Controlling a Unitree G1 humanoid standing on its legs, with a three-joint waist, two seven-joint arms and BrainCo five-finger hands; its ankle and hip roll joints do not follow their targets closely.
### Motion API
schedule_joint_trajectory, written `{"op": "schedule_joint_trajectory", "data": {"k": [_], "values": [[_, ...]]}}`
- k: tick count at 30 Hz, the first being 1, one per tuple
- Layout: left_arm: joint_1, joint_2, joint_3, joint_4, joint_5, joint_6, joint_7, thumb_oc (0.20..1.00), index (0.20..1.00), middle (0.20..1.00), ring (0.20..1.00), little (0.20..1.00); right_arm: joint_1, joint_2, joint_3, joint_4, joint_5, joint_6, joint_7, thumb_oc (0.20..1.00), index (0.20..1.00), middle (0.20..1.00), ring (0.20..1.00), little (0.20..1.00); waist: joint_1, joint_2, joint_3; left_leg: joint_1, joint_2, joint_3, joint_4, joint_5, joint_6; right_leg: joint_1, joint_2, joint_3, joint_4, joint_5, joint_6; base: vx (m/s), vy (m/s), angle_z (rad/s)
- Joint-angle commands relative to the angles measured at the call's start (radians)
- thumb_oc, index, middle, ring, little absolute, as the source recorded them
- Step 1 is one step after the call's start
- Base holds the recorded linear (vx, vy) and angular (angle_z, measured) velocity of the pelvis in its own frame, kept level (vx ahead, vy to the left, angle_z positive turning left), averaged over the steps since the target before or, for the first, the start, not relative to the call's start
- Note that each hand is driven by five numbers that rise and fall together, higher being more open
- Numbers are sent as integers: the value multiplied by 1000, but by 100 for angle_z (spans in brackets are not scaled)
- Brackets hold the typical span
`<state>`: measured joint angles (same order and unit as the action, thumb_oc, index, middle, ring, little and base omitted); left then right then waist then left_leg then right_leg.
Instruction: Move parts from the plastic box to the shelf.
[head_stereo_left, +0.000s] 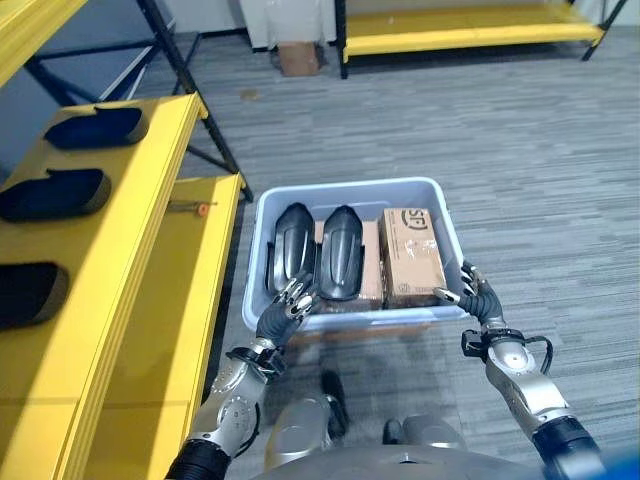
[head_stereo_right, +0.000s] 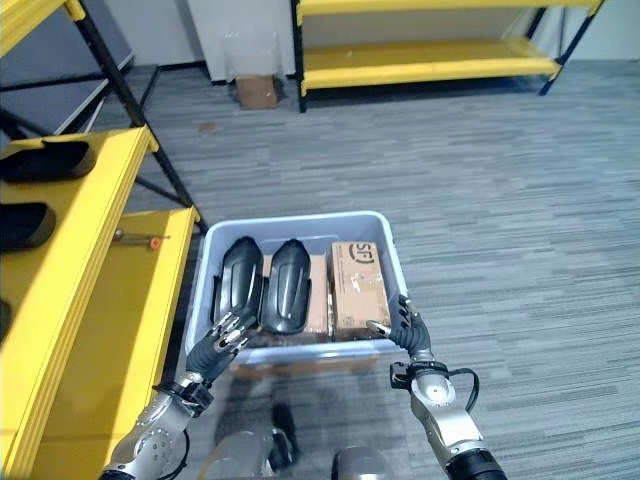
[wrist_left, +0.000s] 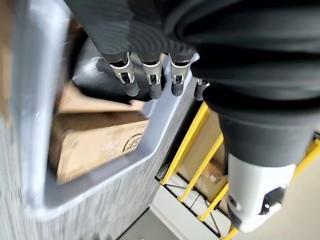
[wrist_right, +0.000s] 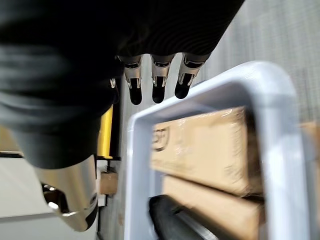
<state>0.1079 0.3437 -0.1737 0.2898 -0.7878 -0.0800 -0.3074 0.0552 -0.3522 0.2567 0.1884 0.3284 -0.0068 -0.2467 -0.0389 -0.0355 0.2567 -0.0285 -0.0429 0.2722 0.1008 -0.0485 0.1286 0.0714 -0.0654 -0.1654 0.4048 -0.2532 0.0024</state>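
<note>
1. Down on the grey floor (head_stereo_left: 520, 160), the plastic box (head_stereo_left: 350, 192) sits just beside the yellow shelf (head_stereo_left: 150, 250), its left wall close to the shelf's lower board.
2. Inside the box, two black parts (head_stereo_left: 318, 250) lie side by side on the left, resting on cardboard cartons (head_stereo_left: 410, 255) that fill the right half.
3. At the box's near left corner, the left hand (head_stereo_left: 287, 305) has its fingers (wrist_left: 150, 82) spread over the rim, reaching towards the black parts; they clamp nothing.
4. At the near right corner, the right hand (head_stereo_left: 473, 292) holds its fingers (wrist_right: 159, 80) spread open at the rim, gripping nothing.
5. On the shelf's upper board, three dark parts (head_stereo_left: 55, 190) already lie in a row, with bare yellow board around them.
6. Open floor stretches to the right of the box and beyond it.
7. Farther back stand a second yellow rack (head_stereo_left: 470, 35) and a small cardboard box (head_stereo_left: 298, 58) by a wall.
</note>
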Motion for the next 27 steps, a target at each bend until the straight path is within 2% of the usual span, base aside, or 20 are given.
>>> {"op": "schedule_joint_trajectory", "data": {"k": [1,5,8,9,10,12,14,16,18,21,22,25,26,27], "values": [[34,7,19,-87,56,-45,-3,1000,1000,1000,1000,1000,-5,-2,-26,36,-46,-40,2,1000,1000,1000,1000,1000,57,27,0,47,80,-47,-72,20,-84,-45,-53,-32,-97,129,61,101,271,30],[36,20,25,-64,98,-56,-11,1000,1000,1000,1000,1000,-19,14,-25,34,-54,-46,-20,1000,1000,1000,1000,1000,74,23,0,58,64,-38,-93,8,-52,-69,-74,-56,15,156,84,34,156,21],[25,24,8,-53,105,-36,28,1000,1000,1000,1000,1000,-34,23,-22,37,-48,-28,-42,1000,1000,1000,1000,1000,79,27,10,79,54,-30,-100,-10,-28,-114,-96,-79,176,193,92,60,145,16],[24,31,-6,-49,109,-57,56,1000,1000,1000,1000,1000,-45,29,-22,57,-51,-35,-33,1000,1000,1000,1000,1000,74,24,24,118,50,-25,-117,-29,-34,-150,-124,-86,202,190,107,116,39,-14],[25,29,-6,-49,111,-65,78,1000,1000,1000,1000,1000,-50,31,-24,59,-55,-31,-24,1000,1000,1000,1000,1000,74,20,29,128,53,-14,-122,-30,-40,-149,-130,-102,135,217,115,107,-19,-16],[24,30,-4,-49,106,-67,95,1000,1000,1000,1000,1000,-53,30,-25,59,-55,-28,-16,1000,1000,1000,1000,1000,73,18,34,135,56,-9,-124,-32,-44,-148,-130,-110,89,227,119,13,-115,-49],[6,42,4,-72,75,-56,153,1000,1000,1000,1000,1000,-60,20,-23,38,-46,-15,10,1000,1000,1000,1000,1000,56,1,57,141,73,3,-114,-52,-51,-208,-141,-112,-110,317,131,-71,-290,-55],[-8,34,9,-78,55,-60,169,1000,1000,1000,1000,1000,-65,8,-21,22,-44,-8,18,1000,1000,1000,1000,1000,58,2,62,116,92,-3,-114,-28,-70,-164,-111,-113,-215,277,123,-97,-302,-8],[-11,17,7,-83,34,-67,186,1000,1000,1000,1000,1000,-83,4,-7,30,-46,-9,10,1000,1000,1000,1000,1000,78,3,62,89,109,2,-110,11,-101,-114,-91,-138,-273,261,110,-58,-278,61],[4,-8,6,-95,56,-68,217,1000,1000,1000,1000,1000,-92,3,-1,44,-57,15,1,1000,1000,1000,1000,1000,93,9,57,84,117,2,-105,29,-118,-73,-83,-161,-285,235,87,74,-153,-32],[20,-18,1,-96,61,-64,200,1000,1000,1000,1000,1000,-91,1,6,54,-51,37,-15,1000,1000,1000,1000,1000,102,13,55,94,125,-9,-97,20,-134,-43,-82,-168,-271,192,79,147,-92,-9],[27,-16,-5,-100,74,-64,193,1000,1000,1000,1000,1000,-92,4,10,65,-45,55,-22,1000,1000,1000,1000,1000,105,17,58,95,139,-5,-92,26,-142,-31,-82,-180,-261,178,69,105,-67,-8],[28,-15,-8,-100,75,-59,189,1000,1000,1000,1000,1000,-92,5,12,69,-42,66,-31,1000,1000,1000,1000,1000,103,19,58,95,148,7,-88,28,-146,-28,-83,-189,-258,173,64,54,-38,0],[22,-15,-14,-96,83,-54,182,1000,1000,1000,1000,1000,-91,6,12,70,-35,73,-49,1000,1000,1000,1000,1000,92,23,59,98,166,62,-81,29,-150,-25,-90,-213,-255,169,62,0,0,0]]}}
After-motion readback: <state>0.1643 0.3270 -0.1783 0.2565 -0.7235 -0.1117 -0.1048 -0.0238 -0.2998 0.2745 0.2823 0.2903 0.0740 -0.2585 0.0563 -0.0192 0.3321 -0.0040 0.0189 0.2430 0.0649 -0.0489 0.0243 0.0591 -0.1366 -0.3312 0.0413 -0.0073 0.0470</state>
